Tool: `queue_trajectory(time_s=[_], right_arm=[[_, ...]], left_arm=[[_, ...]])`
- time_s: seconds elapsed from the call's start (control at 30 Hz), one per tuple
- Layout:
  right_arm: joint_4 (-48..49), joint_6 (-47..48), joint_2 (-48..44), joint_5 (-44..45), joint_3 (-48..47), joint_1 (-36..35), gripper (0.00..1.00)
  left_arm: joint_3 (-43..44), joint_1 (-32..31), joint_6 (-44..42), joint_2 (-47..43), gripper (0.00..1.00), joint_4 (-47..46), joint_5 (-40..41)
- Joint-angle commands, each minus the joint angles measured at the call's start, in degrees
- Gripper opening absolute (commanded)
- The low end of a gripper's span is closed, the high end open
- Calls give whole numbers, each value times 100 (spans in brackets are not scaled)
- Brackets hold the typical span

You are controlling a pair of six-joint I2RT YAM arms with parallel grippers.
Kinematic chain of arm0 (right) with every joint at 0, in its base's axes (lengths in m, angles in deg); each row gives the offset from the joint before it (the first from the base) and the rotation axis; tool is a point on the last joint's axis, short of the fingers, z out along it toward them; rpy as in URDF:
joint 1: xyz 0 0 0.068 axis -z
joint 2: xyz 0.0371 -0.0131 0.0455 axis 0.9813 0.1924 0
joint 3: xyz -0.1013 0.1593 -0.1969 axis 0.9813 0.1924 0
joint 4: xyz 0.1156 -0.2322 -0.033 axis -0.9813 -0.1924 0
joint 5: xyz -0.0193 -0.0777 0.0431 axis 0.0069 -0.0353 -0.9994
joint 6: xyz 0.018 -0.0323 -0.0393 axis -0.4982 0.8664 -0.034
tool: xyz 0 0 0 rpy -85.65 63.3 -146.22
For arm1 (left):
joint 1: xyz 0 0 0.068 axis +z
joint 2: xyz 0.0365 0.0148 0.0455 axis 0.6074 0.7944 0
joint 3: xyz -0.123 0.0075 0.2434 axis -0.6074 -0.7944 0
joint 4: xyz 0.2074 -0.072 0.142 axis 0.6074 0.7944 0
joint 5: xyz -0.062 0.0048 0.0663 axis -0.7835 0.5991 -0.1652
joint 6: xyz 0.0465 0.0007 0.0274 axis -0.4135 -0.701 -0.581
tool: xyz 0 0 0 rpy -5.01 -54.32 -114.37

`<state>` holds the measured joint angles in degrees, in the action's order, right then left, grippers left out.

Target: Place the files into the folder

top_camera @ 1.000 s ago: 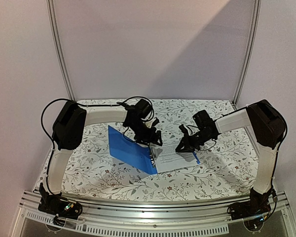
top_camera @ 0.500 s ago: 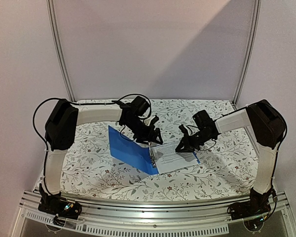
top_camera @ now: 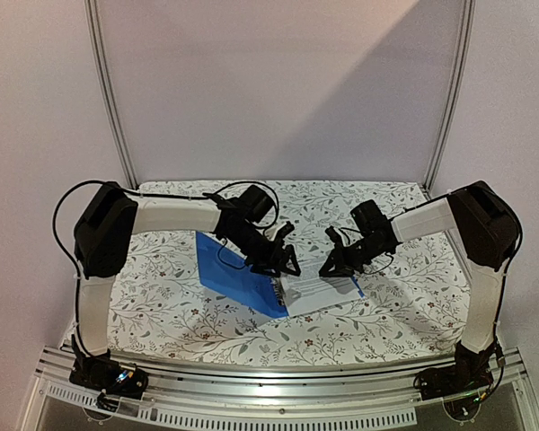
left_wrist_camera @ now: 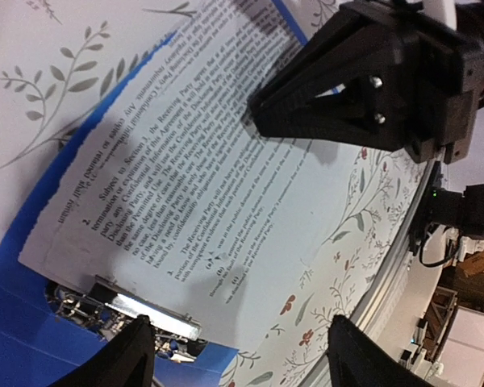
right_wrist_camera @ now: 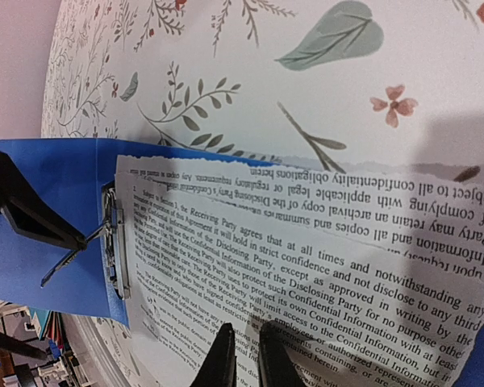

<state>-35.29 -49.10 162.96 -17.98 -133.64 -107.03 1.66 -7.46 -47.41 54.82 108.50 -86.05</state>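
Printed files [right_wrist_camera: 306,274] lie inside the open blue ring binder [top_camera: 229,269], on its right leaf, with one edge butted against the metal ring clip [left_wrist_camera: 141,310] at the spine. The right gripper [right_wrist_camera: 246,334] has its fingers drawn together and tipped down onto the sheet, most likely to pin it flat so it cannot slide away from the clip. Whether it truly nips the paper cannot be told. The left gripper [left_wrist_camera: 244,339] hovers spread wide just over the clip end of the page, grasping nothing, placed as if to work the clip next. The sheet's long axis seems to run from the spine out toward the right arm, with the print lines going the same way. One long edge looks ragged, and floral tablecloth [top_camera: 162,305] shows beyond the binder on every side
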Motion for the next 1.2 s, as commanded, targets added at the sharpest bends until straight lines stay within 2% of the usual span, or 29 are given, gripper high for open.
queue_trajectory(time_s=[0.0,0.2,0.4,0.5,0.67,0.73,0.8,0.9,0.93,1.03,1.17], right_arm=[[-203,-4,210,235,46,-39,11],[35,-119,-16,-10,171,-43,14],[186,-348,-626,-187,155,-117,28],[204,-497,-840,-267,86,-196,33],[75,-615,-1059,-269,-120,-404,40],[-32,-638,-1106,-214,-268,-517,41],[-202,-603,-1158,-60,-493,-658,43],[-424,-479,-1184,306,-814,-855,49],[-529,-487,-1102,294,-937,-909,50],[-978,-534,-607,-7,-1427,-1086,51],[-1172,-581,-94,-134,-1719,-1382,50]], left_arm=[[64,-161,13,-289,74,-40,190],[635,-181,-191,-611,75,132,943],[844,-210,-492,-1319,82,245,2537],[726,-225,-545,-1746,84,401,3737],[82,-201,-491,-2667,89,528,5081],[-417,-125,-301,-3114,98,439,5535],[-934,203,-41,-3522,100,275,5206],[-1673,776,261,-4012,99,-59,4126],[-1884,901,212,-4134,97,-197,3730],[-2172,927,140,-4337,82,-279,3188],[-2169,800,248,-4337,73,-196,2813]])
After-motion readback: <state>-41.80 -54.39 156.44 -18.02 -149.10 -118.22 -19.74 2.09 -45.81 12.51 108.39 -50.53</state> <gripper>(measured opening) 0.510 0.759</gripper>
